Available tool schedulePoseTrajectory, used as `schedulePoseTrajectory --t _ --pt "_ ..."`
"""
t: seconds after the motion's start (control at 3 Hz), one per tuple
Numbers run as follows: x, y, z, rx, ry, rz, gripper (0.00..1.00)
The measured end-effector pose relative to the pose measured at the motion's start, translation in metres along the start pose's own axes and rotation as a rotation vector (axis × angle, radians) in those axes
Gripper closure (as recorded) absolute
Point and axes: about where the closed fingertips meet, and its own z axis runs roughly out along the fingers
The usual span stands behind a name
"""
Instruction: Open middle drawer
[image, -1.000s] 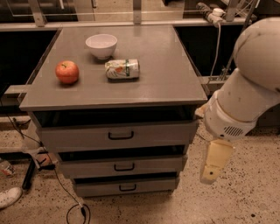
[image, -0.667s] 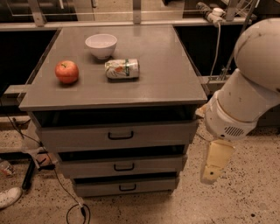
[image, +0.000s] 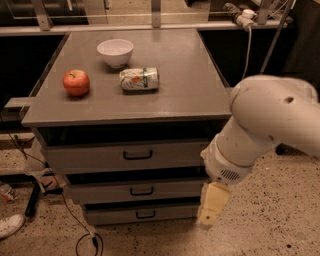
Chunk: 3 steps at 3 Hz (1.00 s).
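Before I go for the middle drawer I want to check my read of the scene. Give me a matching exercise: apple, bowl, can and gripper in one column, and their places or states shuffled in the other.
Column one:
1. apple
2. bowl
3. can
4. gripper

Column two:
A. lying on its side near the middle of the cabinet top
B. low down, by the right end of the middle drawer
C. on the left part of the cabinet top
D. upright towards the back of the cabinet top

Pairs: 1-C, 2-D, 3-A, 4-B.
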Motion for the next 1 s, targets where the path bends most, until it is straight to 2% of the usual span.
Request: schedulePoseTrajectory --t 0.33,0.67,1.0 --pt "-0.012 -0.003 0.061 -0.031 -0.021 0.099 0.0" --pt "-0.014 -0.009 0.104 -0.074 -0.047 0.195 0.0" --pt "-0.014 -0.01 0.107 -0.076 -0.05 0.204 0.0"
